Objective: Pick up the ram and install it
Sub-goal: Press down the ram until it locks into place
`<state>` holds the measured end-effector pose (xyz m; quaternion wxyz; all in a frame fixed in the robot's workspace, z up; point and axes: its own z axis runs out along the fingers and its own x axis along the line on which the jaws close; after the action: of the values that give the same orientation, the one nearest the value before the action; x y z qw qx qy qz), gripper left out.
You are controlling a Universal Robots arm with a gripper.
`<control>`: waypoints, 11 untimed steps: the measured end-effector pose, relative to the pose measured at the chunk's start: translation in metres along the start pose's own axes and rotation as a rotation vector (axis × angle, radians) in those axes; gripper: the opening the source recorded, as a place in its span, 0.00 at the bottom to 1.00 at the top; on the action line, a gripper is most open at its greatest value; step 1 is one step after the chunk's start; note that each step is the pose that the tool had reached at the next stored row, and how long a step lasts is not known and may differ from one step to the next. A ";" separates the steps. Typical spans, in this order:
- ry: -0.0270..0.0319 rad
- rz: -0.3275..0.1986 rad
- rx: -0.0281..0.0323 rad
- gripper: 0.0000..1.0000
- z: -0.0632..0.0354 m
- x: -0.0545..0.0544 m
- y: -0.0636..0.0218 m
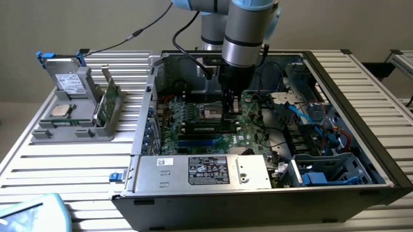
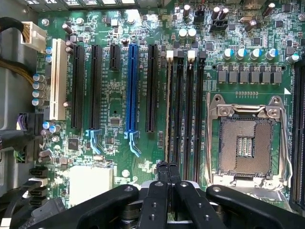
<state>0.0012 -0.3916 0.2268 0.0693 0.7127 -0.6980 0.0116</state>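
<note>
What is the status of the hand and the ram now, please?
Hand shut, low over the motherboard. Ram on edge in a memory slot beside the empty processor socket. Nothing in the way.

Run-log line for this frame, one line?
arm: inside PC case | fingers: shut | position: over ram end | ram: in motherboard slot | contact: cannot tell

**What the pictures are hiding**

In the exterior view, the arm (image 1: 244, 34) is running off the top edge and covering part of the motherboard (image 1: 193, 118) behind it. In the wrist view, the gripper (image 2: 168, 168) is blocking the near end of the ram (image 2: 168, 114), and the CPU socket (image 2: 248, 138) is losing a bit of its near side behind the gripper.
</note>
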 end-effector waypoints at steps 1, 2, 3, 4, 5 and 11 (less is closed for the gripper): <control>-0.0001 0.000 0.0001 0.11 0.0004 0.000 -0.0001; -0.0002 0.000 0.0001 0.11 0.0008 0.000 -0.0001; -0.0002 0.000 0.0000 0.11 0.0011 0.000 -0.0001; 0.0000 0.000 0.0000 0.11 0.0012 0.000 -0.0001; 0.0000 0.000 -0.0001 0.11 0.0012 0.000 -0.0001; -0.0018 0.000 0.0004 0.11 -0.0007 0.000 0.0008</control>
<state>0.0004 -0.3916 0.2276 0.0686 0.7127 -0.6981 0.0111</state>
